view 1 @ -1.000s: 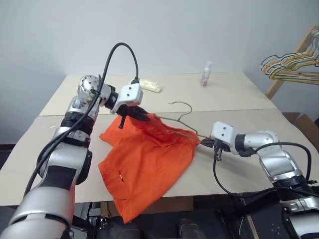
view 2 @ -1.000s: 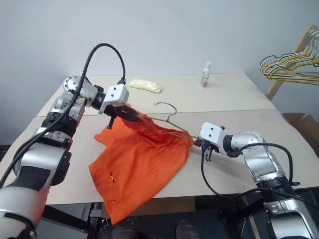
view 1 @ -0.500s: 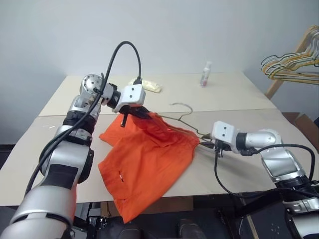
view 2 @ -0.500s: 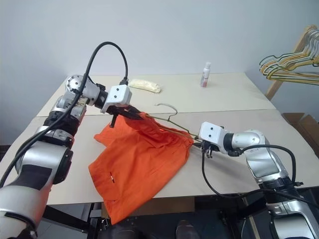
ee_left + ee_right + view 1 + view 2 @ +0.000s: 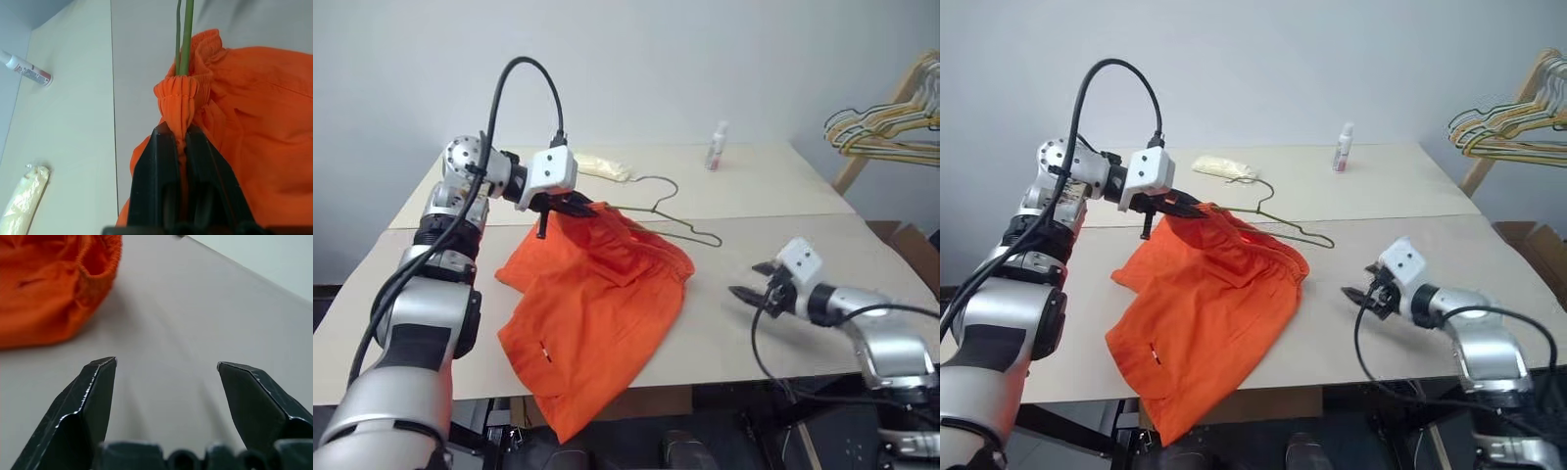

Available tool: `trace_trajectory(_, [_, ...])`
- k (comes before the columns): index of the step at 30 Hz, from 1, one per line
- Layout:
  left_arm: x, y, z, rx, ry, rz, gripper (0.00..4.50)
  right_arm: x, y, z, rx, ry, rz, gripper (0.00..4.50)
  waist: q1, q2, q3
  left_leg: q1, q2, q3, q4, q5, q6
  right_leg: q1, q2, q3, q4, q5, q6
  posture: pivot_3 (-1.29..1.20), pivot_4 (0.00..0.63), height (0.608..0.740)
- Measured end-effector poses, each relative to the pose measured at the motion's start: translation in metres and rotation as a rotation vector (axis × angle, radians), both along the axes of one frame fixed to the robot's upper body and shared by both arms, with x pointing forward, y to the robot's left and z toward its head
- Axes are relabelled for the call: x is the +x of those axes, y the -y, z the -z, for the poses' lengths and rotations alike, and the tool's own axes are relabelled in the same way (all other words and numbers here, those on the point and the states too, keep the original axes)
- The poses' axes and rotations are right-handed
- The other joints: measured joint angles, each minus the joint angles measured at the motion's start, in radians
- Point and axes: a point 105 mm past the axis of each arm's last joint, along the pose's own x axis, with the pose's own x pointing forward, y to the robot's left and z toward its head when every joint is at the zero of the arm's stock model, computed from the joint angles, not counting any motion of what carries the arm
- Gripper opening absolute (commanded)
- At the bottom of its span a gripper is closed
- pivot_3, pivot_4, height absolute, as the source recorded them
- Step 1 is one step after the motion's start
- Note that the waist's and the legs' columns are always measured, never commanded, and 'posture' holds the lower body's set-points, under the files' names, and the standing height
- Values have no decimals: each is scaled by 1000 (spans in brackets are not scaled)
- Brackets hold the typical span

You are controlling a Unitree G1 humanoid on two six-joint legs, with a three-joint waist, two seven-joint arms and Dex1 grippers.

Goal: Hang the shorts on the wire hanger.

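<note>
Shorts (image 5: 592,313), one pair, orange, lie mid-table, spreading from the pinched waistband toward the near edge, where one leg droops over. Left gripper (image 5: 178,139) is clamped on a bunched fold of waistband at the far-left corner of the garment, lifting it a little.

Wire hanger (image 5: 680,220), one, thin green; its hook lies just beyond the shorts on the far side, one arm running right along the table, the other end going under or into the waistband. In the left wrist view two wire strands enter the gathered elastic right at the pinch. Whether the wire is also caught between the jaws, cannot tell.

Right gripper (image 5: 164,377) stands with jaws wide apart, holding nothing, over bare table (image 5: 744,352) to the right of the shorts.

Risks, as judged:
- Only one point holds the cloth; a further lift could slide the waistband off the wire.
- The free hanger could tip or swing out.
- The overhanging leg may drag the garment off the table.

Elsewhere: one small bottle (image 5: 717,147), far; one pale wrapped packet (image 5: 604,167), far left; a bunch of hangers (image 5: 881,132) at far right, number unclear.
</note>
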Motion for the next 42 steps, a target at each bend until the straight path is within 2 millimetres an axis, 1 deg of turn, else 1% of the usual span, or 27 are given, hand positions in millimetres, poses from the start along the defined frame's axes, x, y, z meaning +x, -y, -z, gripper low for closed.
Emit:
trace_trajectory(3, [0,-1,1,-3,2,-7,0,6,-26,11,138,-30,8,3835,-10,0,0,0,0,0,0,0,0,0,0,0,0,0,0,-36,0,740])
trace_trajectory(8, [1,-2,3,-5,0,-17,0,17,-61,20,237,-68,-17,3835,-9,0,0,-1,0,-2,0,0,0,-1,0,-1,-1,0,0,-26,0,740])
trace_trajectory(11, [1,-4,2,-7,5,-25,0,19,-71,26,267,-96,-29,3835,-5,0,0,-2,-1,-2,0,0,0,-1,-1,-1,-1,0,0,-20,0,740])
trace_trajectory(12, [1,-5,2,-7,4,-29,0,20,-72,29,282,-108,-29,3469,-5,0,0,-2,-1,-3,0,0,0,-1,-1,-1,-1,0,0,-17,0,740])
trace_trajectory(14, [1,-6,1,-8,7,-31,0,22,-75,33,304,-129,-24,2907,-6,0,0,-2,-1,-3,0,0,0,-1,-1,-1,-1,1,1,-13,0,740])
trace_trajectory(16, [1,-6,1,-7,11,-28,0,24,-75,35,313,-138,-18,2212,-7,0,0,-2,-1,-4,0,0,0,-1,-1,-1,-1,1,1,-13,0,740])
trace_trajectory(22, [2,-9,1,-13,16,-42,0,25,-70,37,339,-149,9,39,-7,0,0,-1,-1,-7,0,0,0,-1,-1,-1,0,1,1,-17,0,740])
trace_trajectory(26, [0,-10,-1,-28,9,-32,0,26,-67,36,344,-152,18,39,-9,0,0,-1,-1,-8,0,0,0,-1,-1,-1,0,1,1,-33,0,740])
trace_trajectory(28, [-6,-16,-2,-51,-20,-5,0,25,-66,36,351,-162,15,39,-12,0,0,-1,-1,-8,0,0,0,-1,-1,-1,0,1,1,-35,0,740])
trace_trajectory(30, [-13,-24,-4,-71,-42,19,0,24,-59,28,349,-148,4,39,-16,0,0,-2,-1,-10,0,0,0,-2,-1,-1,0,1,1,-39,0,740])
trace_trajectory(31, [-16,-29,-5,-74,-48,23,0,23,-55,20,350,-131,-12,39,-18,0,0,-2,-1,-11,0,0,0,-2,-1,-1,0,1,1,-40,0,740])
trace_trajectory(33, [-21,-38,-5,-44,-43,28,0,14,-47,10,340,-109,-66,39,-23,0,0,-2,-1,-12,0,0,0,-1,-1,-2,0,1,1,-38,0,740])
trace_trajectory(35, [-28,-45,-6,-18,-48,34,0,0,-37,2,319,-106,-142,39,-23,0,0,-3,-1,-13,0,0,0,-1,-2,-2,-1,1,1,-39,0,740])
trace_trajectory(38, [-32,-44,-8,-17,-53,59,0,-9,-31,-5,309,-111,-209,39,-21,0,0,-2,-1,-13,2,0,0,1,-2,-3,0,1,1,-40,0,740])
trace_trajectory(42, [-34,-41,-4,-4,-67,80,0,-14,-21,-13,269,-116,-247,39,-20,0,0,-1,0,-11,2,0,0,1,-1,-2,-1,0,2,-45,0,740])
